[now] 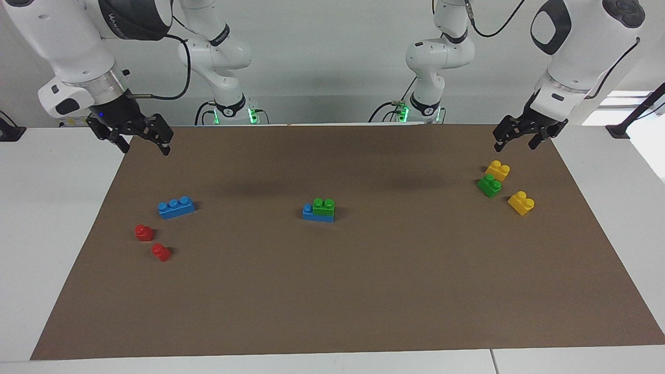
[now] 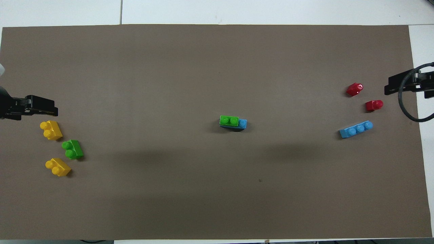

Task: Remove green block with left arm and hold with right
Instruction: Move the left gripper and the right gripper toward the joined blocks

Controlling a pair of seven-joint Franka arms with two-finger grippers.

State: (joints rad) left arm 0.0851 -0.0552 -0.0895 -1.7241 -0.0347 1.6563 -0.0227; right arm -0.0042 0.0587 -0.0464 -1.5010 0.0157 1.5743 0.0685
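A green block (image 1: 324,206) with two studs sits on top of a blue brick (image 1: 310,214) in the middle of the brown mat; it covers all but one blue stud (image 2: 242,122). A second green block (image 1: 489,185) lies loose between two yellow bricks at the left arm's end. My left gripper (image 1: 515,146) hangs open and holds nothing, high over the mat at the left arm's end. Over the mat at the right arm's end, my right gripper (image 1: 146,150) hangs open with nothing between its fingers.
A loose blue three-stud brick (image 1: 176,207) and two small red pieces (image 1: 144,232) (image 1: 161,252) lie at the right arm's end. One yellow brick (image 1: 521,203) lies farther from the robots than the loose green one. The brown mat (image 1: 332,301) covers the table.
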